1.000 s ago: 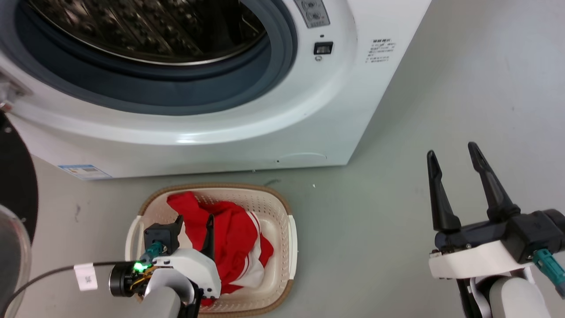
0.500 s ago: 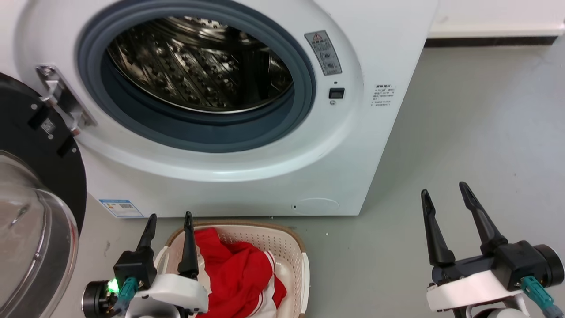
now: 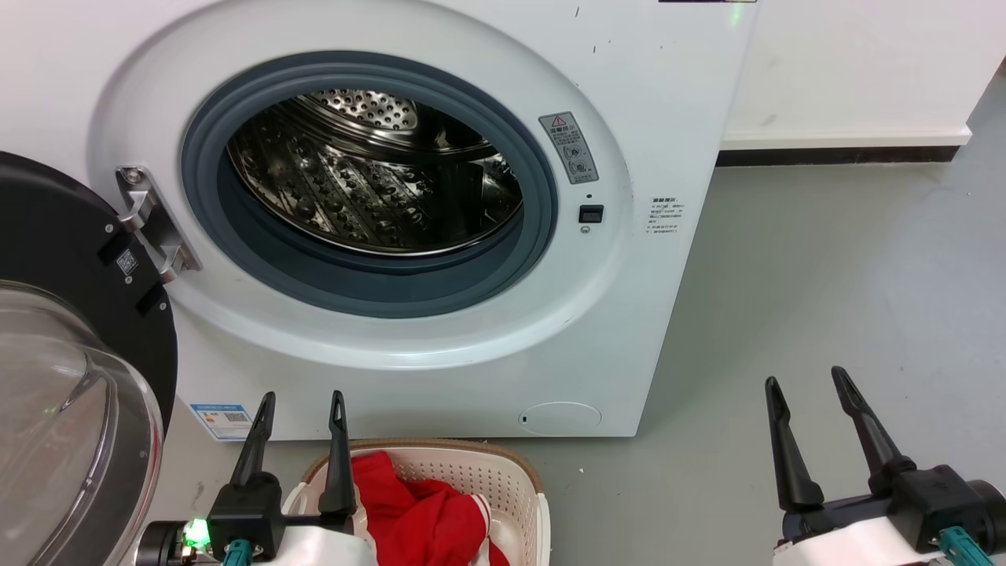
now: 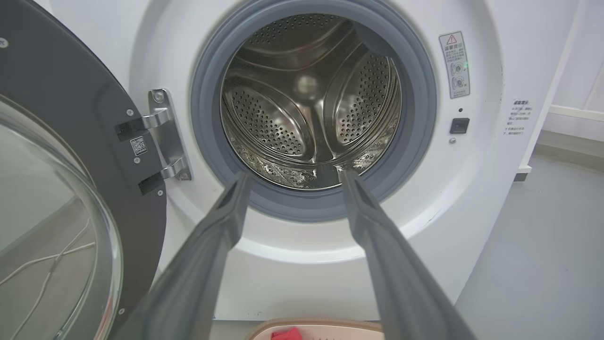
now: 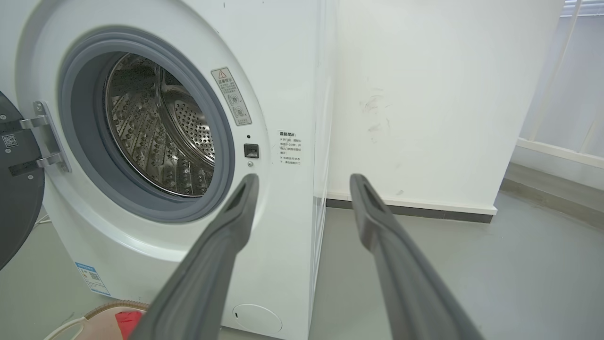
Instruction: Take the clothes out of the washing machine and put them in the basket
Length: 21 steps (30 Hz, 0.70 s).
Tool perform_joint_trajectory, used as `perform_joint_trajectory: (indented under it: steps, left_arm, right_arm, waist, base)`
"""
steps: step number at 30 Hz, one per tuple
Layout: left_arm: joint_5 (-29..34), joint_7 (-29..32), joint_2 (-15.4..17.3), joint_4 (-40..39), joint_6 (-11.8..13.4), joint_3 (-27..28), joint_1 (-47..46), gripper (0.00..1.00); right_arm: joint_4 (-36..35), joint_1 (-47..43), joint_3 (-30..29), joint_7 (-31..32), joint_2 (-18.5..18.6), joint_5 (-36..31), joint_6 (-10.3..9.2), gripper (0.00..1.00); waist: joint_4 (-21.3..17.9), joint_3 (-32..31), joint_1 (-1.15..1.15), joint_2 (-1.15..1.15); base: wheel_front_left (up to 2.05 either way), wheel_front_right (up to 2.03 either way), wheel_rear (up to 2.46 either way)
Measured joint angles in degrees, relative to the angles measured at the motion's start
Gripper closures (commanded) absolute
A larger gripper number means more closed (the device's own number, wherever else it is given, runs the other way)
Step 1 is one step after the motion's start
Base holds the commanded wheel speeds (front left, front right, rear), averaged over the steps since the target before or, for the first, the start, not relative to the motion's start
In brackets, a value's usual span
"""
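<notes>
Now, both grippers spread and empty, with the clothes in the basket beside the left one.
The left gripper (image 3: 302, 397) holds its two fingers apart with nothing between them. Just below it and to its right sits the basket (image 3: 503, 472), with the red clothes (image 3: 409, 511) heaped inside. The right gripper (image 3: 805, 377), well off to the right over the grey floor (image 3: 825, 275), is likewise parted and grips nothing. Ahead of both stands the washing machine (image 3: 471, 346), its door (image 3: 55, 236) swung wide to the left of the left gripper and its perforated steel drum (image 3: 369, 189) straight beyond that gripper's fingertips.
</notes>
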<state>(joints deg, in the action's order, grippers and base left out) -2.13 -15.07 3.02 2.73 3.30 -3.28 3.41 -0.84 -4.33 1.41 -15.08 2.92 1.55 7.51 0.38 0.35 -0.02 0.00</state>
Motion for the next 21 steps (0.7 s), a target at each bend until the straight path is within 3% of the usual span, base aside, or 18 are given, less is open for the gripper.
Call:
perform_joint_trajectory:
  steps: [21]
  left_arm:
    - [0.65, 0.0, -0.04, -1.03, 0.13, 0.64, 2.55, 0.0]
  right_arm:
    - [-1.94, -2.65, -1.6, 0.0, 0.0, 1.93, 0.0, 0.0]
  waist:
    - [-0.81, -1.96, 0.01, 0.0]
  base:
    - [0.0, 0.0, 0.0]
